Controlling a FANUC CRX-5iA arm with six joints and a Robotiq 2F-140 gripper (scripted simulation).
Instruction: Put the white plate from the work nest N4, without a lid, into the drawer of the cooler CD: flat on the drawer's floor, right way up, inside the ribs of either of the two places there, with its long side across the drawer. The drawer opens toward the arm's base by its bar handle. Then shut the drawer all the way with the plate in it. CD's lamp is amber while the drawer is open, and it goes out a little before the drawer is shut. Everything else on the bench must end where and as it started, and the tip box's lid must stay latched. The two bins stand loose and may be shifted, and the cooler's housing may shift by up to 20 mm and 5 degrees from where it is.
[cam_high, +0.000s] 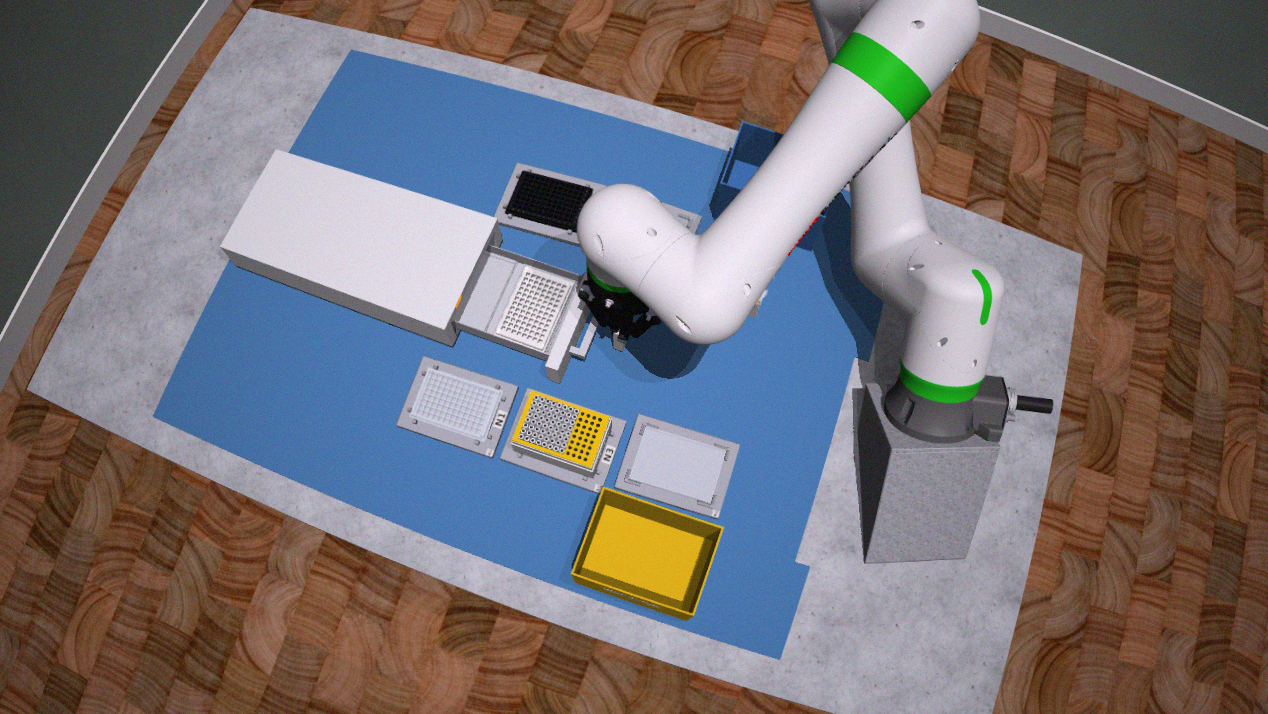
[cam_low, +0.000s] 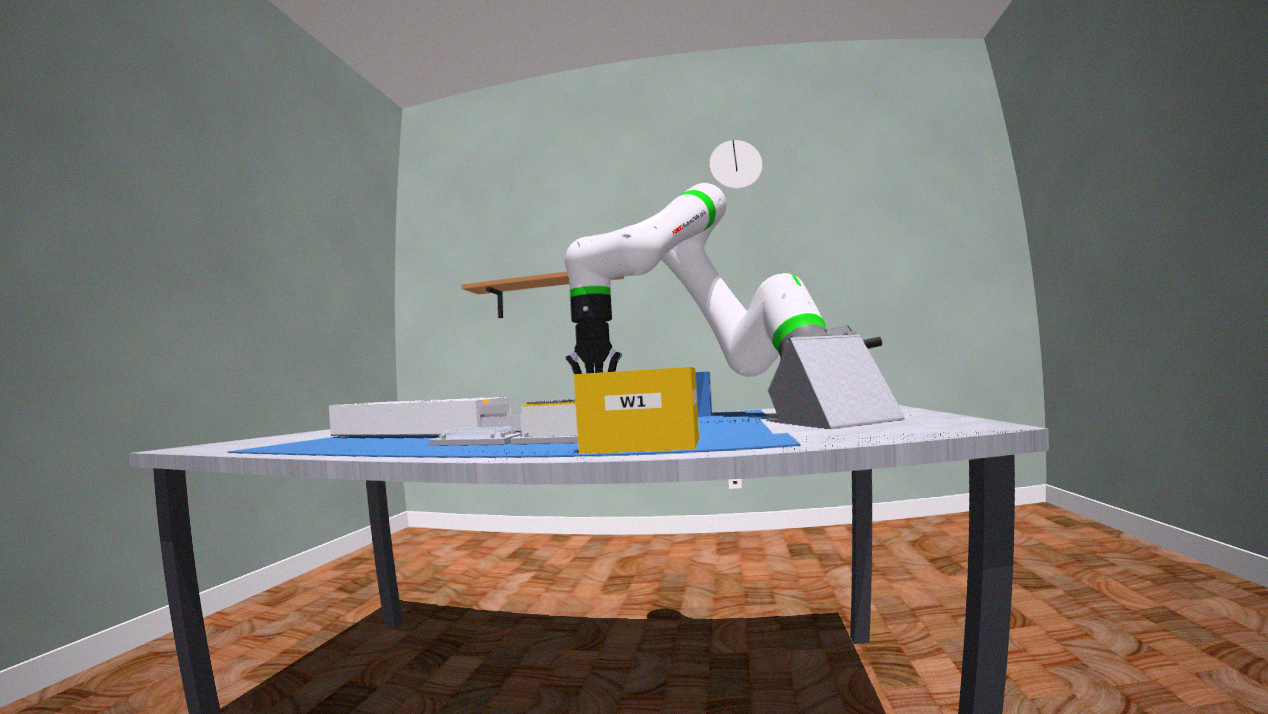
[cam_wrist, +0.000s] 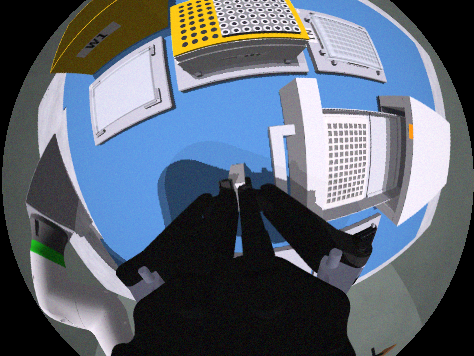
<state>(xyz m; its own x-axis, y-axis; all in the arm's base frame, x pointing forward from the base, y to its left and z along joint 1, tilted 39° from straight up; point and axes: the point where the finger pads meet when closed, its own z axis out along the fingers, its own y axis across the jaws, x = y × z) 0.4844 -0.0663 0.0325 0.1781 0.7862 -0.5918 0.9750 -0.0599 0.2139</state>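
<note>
The cooler CD (cam_high: 354, 239) is a long white box with its drawer (cam_high: 507, 301) pulled out toward the arm's base. Its amber lamp (cam_high: 457, 301) is lit. The white plate (cam_high: 532, 307) lies flat and right way up on the drawer's floor, in the place nearer the handle, with its long side across the drawer. It also shows in the wrist view (cam_wrist: 346, 161). My gripper (cam_high: 621, 341) is shut and empty. It points down, low over the mat, just on the base side of the bar handle (cam_high: 581, 341) and apart from it. In the wrist view the fingertips (cam_wrist: 237, 182) are pressed together.
A nest (cam_high: 678, 465) holding a clear, flat lid lies by the yellow bin W1 (cam_high: 647, 549). The yellow tip box (cam_high: 563, 425) and a clear plate in nest N1 (cam_high: 456, 403) sit in front of the drawer. A black plate (cam_high: 545, 199) and a blue bin (cam_high: 754, 159) are behind my arm.
</note>
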